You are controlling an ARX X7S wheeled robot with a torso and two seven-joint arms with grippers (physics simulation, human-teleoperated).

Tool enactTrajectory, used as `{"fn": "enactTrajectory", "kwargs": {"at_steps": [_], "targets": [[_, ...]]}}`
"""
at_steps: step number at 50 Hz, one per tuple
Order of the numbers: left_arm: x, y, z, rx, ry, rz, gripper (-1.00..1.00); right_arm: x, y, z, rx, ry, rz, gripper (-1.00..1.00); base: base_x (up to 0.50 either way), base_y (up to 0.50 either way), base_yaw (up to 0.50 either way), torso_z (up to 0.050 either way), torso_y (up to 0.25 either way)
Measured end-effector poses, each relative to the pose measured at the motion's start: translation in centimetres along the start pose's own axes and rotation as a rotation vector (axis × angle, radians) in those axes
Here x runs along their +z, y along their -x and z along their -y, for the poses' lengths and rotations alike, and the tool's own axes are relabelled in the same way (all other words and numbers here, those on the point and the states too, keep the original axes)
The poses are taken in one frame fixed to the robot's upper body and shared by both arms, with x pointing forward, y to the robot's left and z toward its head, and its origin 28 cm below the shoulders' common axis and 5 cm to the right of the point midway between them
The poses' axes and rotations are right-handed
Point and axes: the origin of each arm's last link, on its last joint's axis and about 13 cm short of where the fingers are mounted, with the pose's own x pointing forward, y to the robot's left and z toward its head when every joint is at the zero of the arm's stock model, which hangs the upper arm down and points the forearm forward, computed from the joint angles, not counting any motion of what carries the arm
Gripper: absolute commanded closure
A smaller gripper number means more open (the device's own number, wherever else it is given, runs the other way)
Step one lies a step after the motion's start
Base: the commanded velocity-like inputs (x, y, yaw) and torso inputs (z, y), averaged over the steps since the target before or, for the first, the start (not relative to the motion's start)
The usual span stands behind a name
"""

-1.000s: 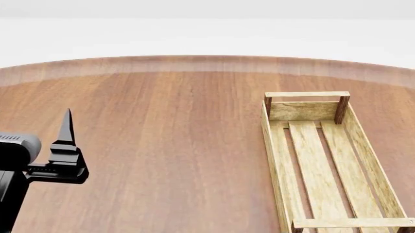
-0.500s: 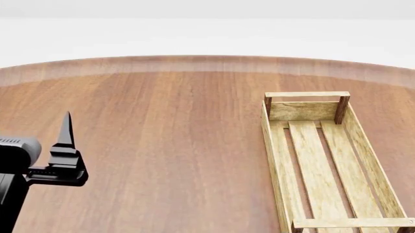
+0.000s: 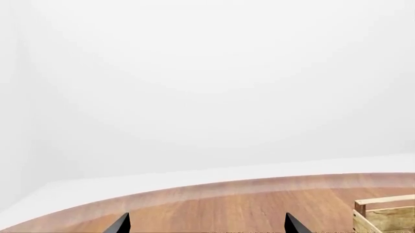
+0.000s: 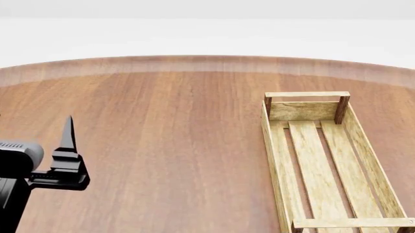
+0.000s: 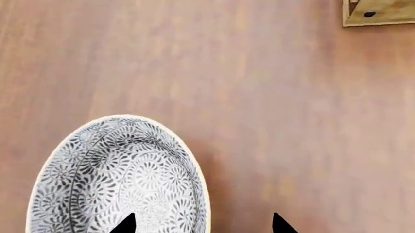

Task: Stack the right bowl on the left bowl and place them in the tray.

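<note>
Nothing stacked yet; tray [image 4: 324, 165] empty.
Right gripper [image 5: 202, 223], jaws spread, straddles a patterned bowl's [image 5: 120, 179] rim on the counter [image 4: 162, 136]; left gripper [image 3: 206, 224] spread, empty.

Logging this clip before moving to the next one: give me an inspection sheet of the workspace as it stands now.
Surface: round reddish-brown wooden table, bare in the head view apart from the tray.
Job's things: tray empty, at the robot's right; one patterned grey-and-white bowl upright on the table, seen only by the right wrist camera; second bowl not in view.
Clutter: nothing seen.
Grippers: left gripper open, holding nothing; right gripper open, one fingertip over the bowl, the other outside its rim.
Cables: nothing seen.
Surroundings: plain white backdrop.
</note>
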Motion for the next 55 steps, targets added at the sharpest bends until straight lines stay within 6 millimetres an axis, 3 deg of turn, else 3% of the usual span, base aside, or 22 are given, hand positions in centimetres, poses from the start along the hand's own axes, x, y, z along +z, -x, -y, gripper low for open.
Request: {"fn": "enactTrajectory", "kwargs": {"at_steps": [16, 17, 47, 55], "targets": [[-0.1, 0.1, 0.0, 0.0, -0.004, -0.003, -1.0, -0.3, -1.2, 0.2, 0.01, -0.018, -0.017, -1.0, 0.0, 0.0, 0.0, 0.0, 0.0], [-0.1, 0.1, 0.0, 0.0, -0.005, -0.003, -1.0, -0.3, -1.3, 0.2, 0.011, -0.019, -0.018, 1.0, 0.0, 0.0, 0.0, 0.0, 0.0], [-0.3, 0.1, 0.0, 0.0, -0.007, -0.005, -1.0, -0.1, -1.3, 0.0, 0.036, -0.018, 0.006, 1.0, 0.0, 0.0, 0.0, 0.0, 0.0], [-0.2, 0.2, 0.0, -0.001, -0.006, -0.004, -1.0, 0.8, -0.7, -0.3, 0.057, -0.009, 0.046, 1.0, 0.0, 0.0, 0.0, 0.0, 0.0]]}}
